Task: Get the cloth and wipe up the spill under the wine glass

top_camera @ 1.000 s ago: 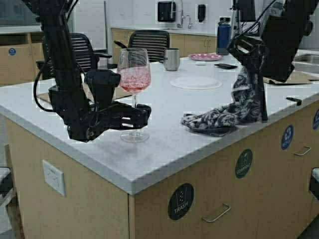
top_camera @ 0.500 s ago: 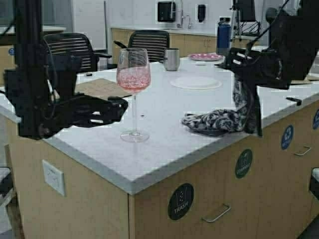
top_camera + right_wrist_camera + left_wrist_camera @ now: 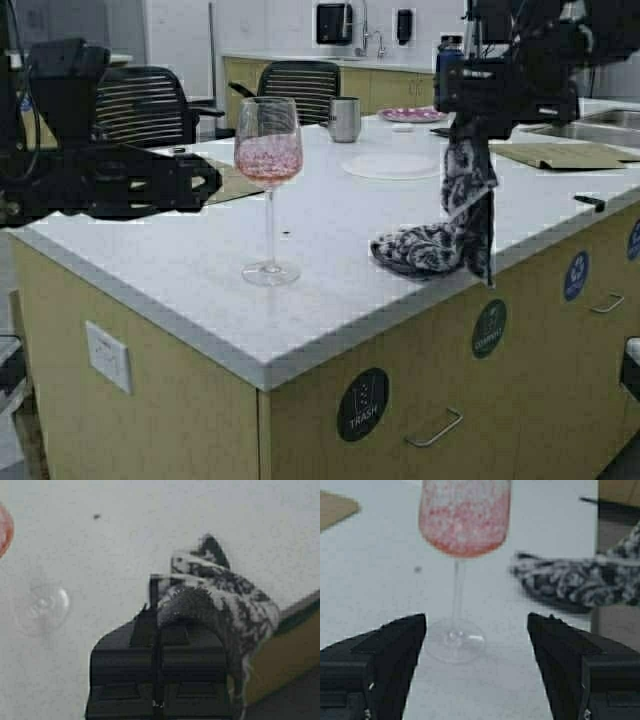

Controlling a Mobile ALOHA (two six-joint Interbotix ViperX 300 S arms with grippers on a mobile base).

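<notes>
The wine glass [image 3: 268, 150] stands upright on the white counter [image 3: 330, 290], its bowl speckled pinkish-red. I cannot make out the spill under its round foot [image 3: 454, 640]. My left gripper [image 3: 208, 180] hovers to the left of the glass, open and apart from it; in the left wrist view the left gripper [image 3: 476, 625] faces the stem. My right gripper [image 3: 466, 118] is raised over the counter's right part, shut on the dark floral cloth [image 3: 462, 190]. The cloth [image 3: 220, 597] hangs from the right gripper [image 3: 159, 587], its lower end bunched on the counter.
A steel mug [image 3: 345, 118], a pale round mat [image 3: 392, 165], a pink plate [image 3: 412, 114] and a blue bottle [image 3: 448, 65] sit farther back. Brown cardboard sheets [image 3: 560, 155] lie at the right. The counter's front edge is close to the bunched cloth. Chairs [image 3: 300, 85] stand behind.
My left gripper has pulled back leftward, away from the glass stem. My right gripper has shifted the cloth a little left, so more of it hangs.
</notes>
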